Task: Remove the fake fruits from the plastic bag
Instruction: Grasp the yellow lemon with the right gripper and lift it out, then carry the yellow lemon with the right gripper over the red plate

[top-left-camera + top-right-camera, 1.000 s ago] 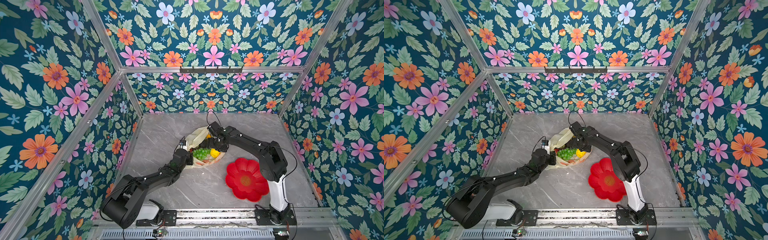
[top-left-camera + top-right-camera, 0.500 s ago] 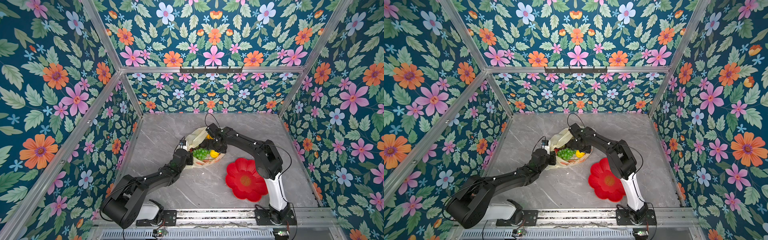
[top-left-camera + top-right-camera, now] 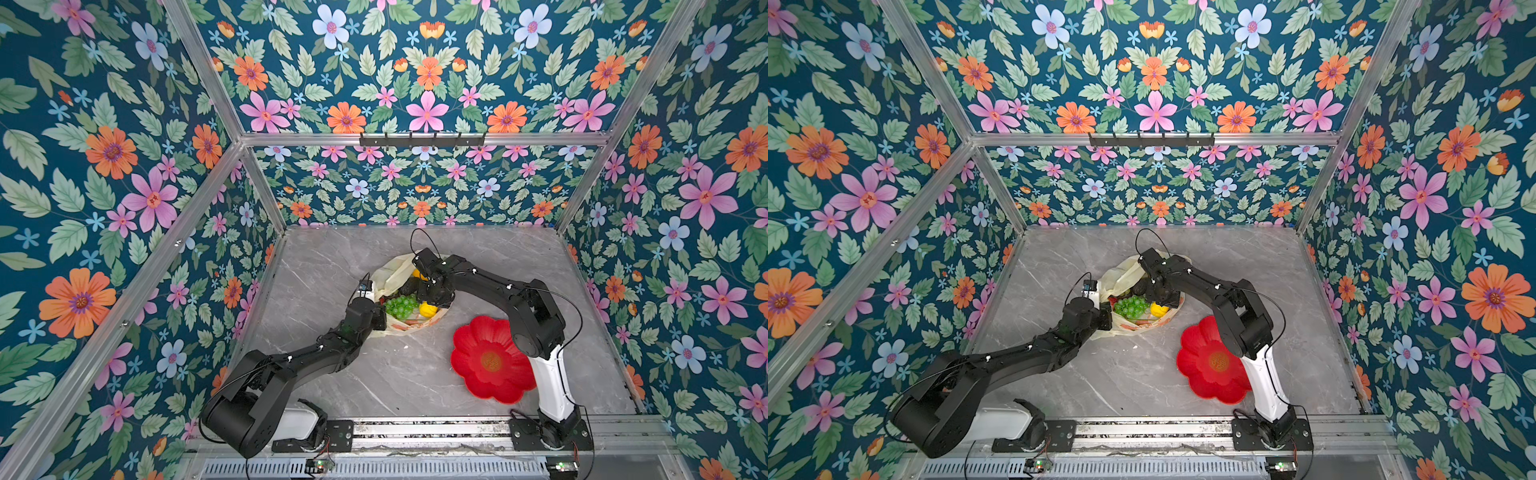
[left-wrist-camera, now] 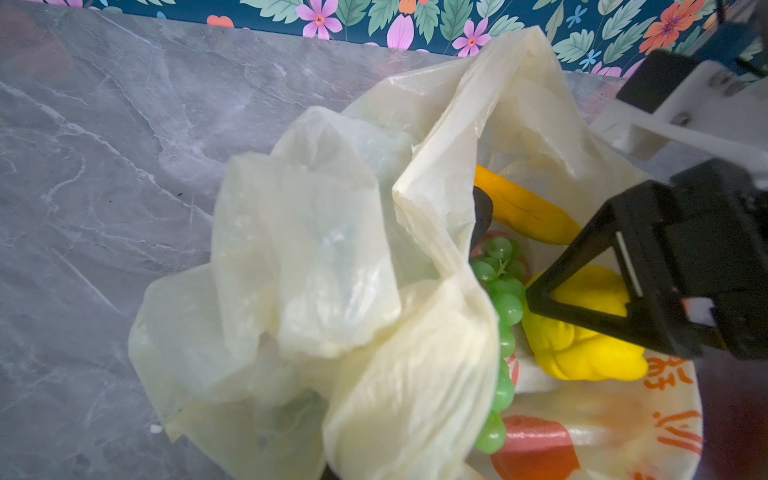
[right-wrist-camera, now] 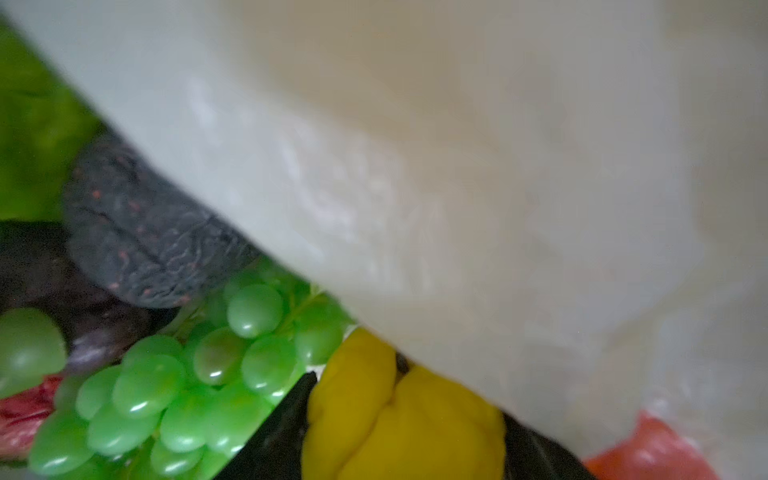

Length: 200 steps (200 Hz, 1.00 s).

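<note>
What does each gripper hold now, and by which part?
The left gripper pinches the plastic bag at its rim. The right gripper flanks the yellow lemon; whether it grips cannot be told.

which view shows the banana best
Left wrist: the banana lies in plain sight inside the bag, most of its length showing. In a top view it is barely a yellow sliver; the right wrist view shows none of it.

marble table (image 3: 386, 374): bag (image 3: 392, 274), plate (image 3: 490, 361) (red)

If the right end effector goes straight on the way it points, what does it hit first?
Likely the lumpy yellow plastic fruit in the cream plastic bag; it sits between the fingers of the right end effector.
</note>
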{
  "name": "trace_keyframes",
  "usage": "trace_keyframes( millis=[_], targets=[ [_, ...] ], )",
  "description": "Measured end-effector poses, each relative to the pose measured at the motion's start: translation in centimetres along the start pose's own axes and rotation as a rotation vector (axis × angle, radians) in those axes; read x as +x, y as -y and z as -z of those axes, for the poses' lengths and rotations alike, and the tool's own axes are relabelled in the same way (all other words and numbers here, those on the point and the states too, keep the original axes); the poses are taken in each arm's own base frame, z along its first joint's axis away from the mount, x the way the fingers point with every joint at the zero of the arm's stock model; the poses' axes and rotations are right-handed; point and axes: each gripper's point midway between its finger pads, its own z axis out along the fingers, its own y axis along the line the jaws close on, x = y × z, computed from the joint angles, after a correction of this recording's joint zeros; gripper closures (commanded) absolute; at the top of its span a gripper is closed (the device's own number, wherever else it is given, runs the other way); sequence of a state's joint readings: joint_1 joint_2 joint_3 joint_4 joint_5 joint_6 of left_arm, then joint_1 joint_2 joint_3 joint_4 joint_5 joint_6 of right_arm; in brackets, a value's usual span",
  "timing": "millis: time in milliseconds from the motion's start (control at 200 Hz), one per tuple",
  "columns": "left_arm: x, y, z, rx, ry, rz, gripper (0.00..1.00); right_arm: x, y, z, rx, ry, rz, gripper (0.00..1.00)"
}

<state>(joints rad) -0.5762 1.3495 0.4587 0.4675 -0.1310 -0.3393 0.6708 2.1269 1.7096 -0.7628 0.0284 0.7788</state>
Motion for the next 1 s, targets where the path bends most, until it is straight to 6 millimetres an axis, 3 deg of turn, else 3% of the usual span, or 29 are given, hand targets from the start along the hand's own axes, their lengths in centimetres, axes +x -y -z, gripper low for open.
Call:
trace_keyframes(
  millis=[200,390,550,810,1000],
  targets=[
    [0.0,0.0,0.0,-0.001,-0.002,0.0,0.98,-0.2,-0.3,1.7,-0.04,0.032,0.013,0.4],
    [0.1,0.0,-0.1,-0.002,-0.006,-0.002,0.98,-0.4,-1.8,4.5,-0.168,0.092,0.09,0.4],
    [0.2,0.0,-0.1,-0.003,-0.007,-0.002,0.98,0.0,-1.8,6.6,-0.233,0.171,0.152,0.41],
    [0.3,-0.1,-0.1,-0.006,-0.014,-0.003,0.98,2.9,1.0,10.6,-0.228,0.38,0.251,0.43],
    [0.4,-0.1,-0.1,-0.006,-0.014,-0.003,0.98,5.6,3.8,11.2,-0.132,0.489,0.304,0.45]
  ],
)
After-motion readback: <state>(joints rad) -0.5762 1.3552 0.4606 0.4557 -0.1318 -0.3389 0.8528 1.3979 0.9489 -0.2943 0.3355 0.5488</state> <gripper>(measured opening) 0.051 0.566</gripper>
